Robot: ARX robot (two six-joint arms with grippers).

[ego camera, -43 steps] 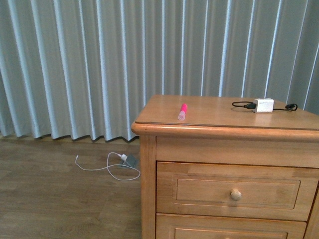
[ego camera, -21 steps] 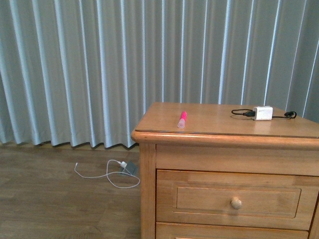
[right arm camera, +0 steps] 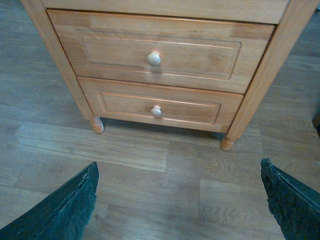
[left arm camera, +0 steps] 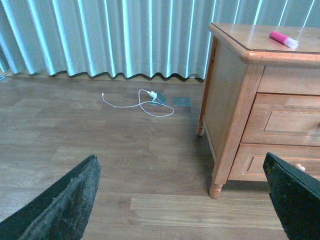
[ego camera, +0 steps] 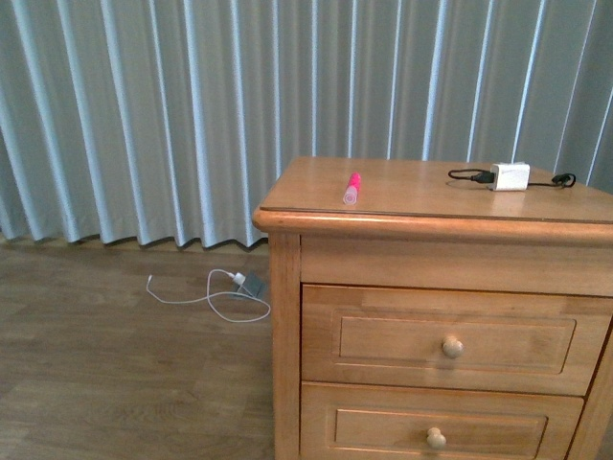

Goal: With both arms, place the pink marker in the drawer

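The pink marker (ego camera: 351, 189) lies on top of the wooden nightstand (ego camera: 316, 224) near its front left corner, clear cap toward me; it also shows in the left wrist view (left arm camera: 283, 39). The drawer (ego camera: 374, 301) is the upper one, shut, with a round pale knob (ego camera: 452, 347); it shows in the right wrist view (right arm camera: 107, 31) with its knob (right arm camera: 154, 59). Neither arm shows in the front view. My left gripper (left arm camera: 185, 200) is open over the floor, left of the nightstand. My right gripper (right arm camera: 180, 200) is open, low over the floor in front of the drawers.
A white charger block (ego camera: 510, 175) with black cable lies at the nightstand's back right. A lower drawer (ego camera: 364, 410) sits under the upper one. A white cable and plug (ego camera: 215, 295) lie on the wood floor by the grey curtain (ego camera: 144, 115).
The front view has shifted: the nightstand sits higher in frame than before and the lower drawer's knob has come into view. The marker and charger lie as before.
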